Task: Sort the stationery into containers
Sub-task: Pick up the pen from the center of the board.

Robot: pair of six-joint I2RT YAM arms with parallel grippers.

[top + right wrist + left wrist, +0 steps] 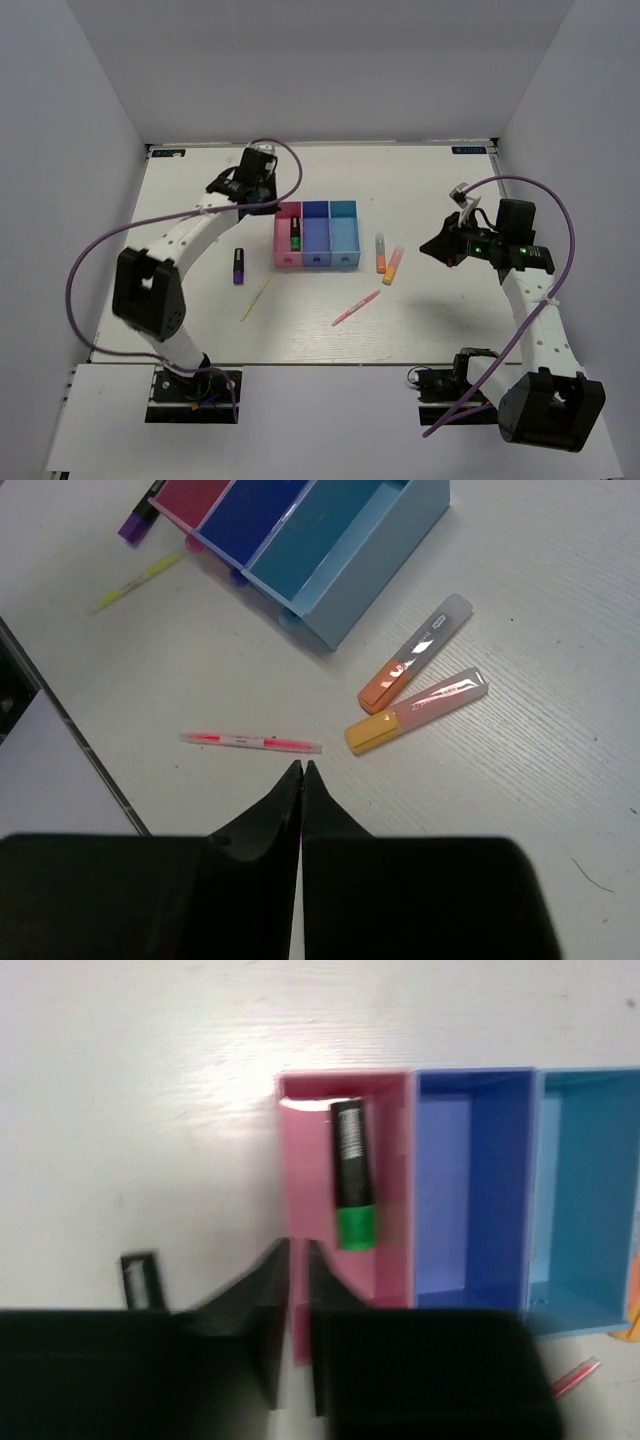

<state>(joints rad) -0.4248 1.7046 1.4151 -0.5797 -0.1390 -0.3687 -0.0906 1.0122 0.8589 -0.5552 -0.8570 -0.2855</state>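
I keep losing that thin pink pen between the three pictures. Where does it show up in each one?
Top external: the thin pink pen lies slanted just below and right of the cyan bin.
Left wrist: only a bit of it shows at the bottom right corner, below the cyan bin.
Right wrist: it lies centre-left, below the cyan bin.
Shared landmark: the cyan bin, at the end of the row.

No legible txt anywhere. Green-banded marker (351, 1175) in pink bin (300, 1190): whitish print on black barrel, too blurred to read. Orange highlighter (417, 652) & yellow highlighter (418, 710): small dark label marks by the caps, too small. Dark purple marker (138, 1280): pale print, blurred. Blue stickers (168, 152) at far tabletop (450, 320) corners, lettering unreadable.
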